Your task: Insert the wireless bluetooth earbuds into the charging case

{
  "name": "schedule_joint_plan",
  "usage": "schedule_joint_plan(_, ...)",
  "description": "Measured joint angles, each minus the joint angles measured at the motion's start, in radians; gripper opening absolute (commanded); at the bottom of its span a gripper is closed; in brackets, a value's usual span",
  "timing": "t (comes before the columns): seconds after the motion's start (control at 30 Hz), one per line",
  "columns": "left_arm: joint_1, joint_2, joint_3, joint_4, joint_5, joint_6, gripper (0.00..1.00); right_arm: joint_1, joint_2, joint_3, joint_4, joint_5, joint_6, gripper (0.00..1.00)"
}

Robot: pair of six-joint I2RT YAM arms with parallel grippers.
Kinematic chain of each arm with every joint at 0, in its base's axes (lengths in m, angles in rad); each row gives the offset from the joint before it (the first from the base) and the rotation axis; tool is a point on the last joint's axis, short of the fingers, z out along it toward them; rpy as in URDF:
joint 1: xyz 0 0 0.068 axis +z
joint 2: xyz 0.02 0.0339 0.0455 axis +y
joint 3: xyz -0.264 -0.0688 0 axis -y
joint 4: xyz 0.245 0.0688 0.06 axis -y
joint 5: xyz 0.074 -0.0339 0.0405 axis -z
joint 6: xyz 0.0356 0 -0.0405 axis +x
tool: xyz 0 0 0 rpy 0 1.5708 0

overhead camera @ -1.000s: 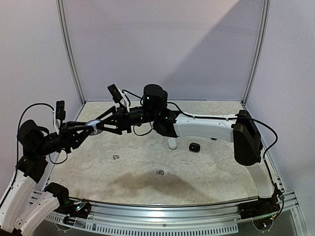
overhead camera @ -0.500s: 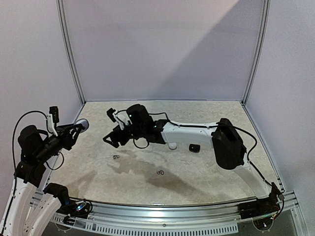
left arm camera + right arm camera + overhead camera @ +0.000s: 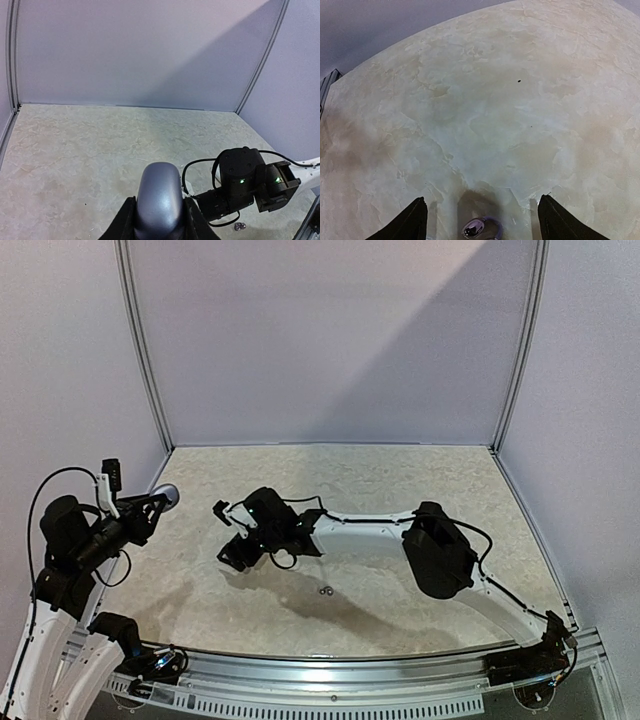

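Two tiny silvery earbuds lie loose on the table (image 3: 400, 475), both outside any case. First earbud (image 3: 481, 229) sits on the marbled top at bottom centre of the R wrist view, btw the two black fingers (image 3: 416, 220) of the R gripper (image 3: 481, 205). Those fingers stand wide apart w/ nothing held. The bud touches neither one and lies approx midway. The gripper's shadow falls over that spot. In the top view the R arm reaches far across to the left-centre of the table, gripper low over the surface, so that bud is hidden there. Second earbud (image 3: 325, 591) lies nearer the front edge, to the right of the R gripper & well apart from it.

L gripper (image 3: 158, 502) is at the table's left side, raised off the surface, fingers closed narrow on a smooth silver-grey charging case (image 3: 159, 197). The case pokes out past the fingertips, rounded end forward. Lid open or closed: can't tell.
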Motion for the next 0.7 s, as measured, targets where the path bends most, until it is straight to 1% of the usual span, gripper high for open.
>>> schedule_joint_plan(0.1,0.0,0.002,-0.002,0.007,0.0,0.0,0.0,0.016,0.015,0.01,-0.019,0.035,-0.029,0.68)
schedule_joint_plan(0.27,0.001,0.003,-0.011,0.016,0.0,0.0,0.0,0.04,0.05,0.043,-0.037,0.132,-0.109,0.49)
schedule_joint_plan(0.53,0.002,0.005,-0.013,0.017,0.003,0.0,0.0,0.041,0.056,0.05,-0.037,0.157,-0.153,0.37)
schedule_joint_plan(0.7,0.002,0.005,-0.013,0.017,0.004,0.0,0.0,0.043,0.023,-0.022,0.003,0.143,-0.182,0.29)
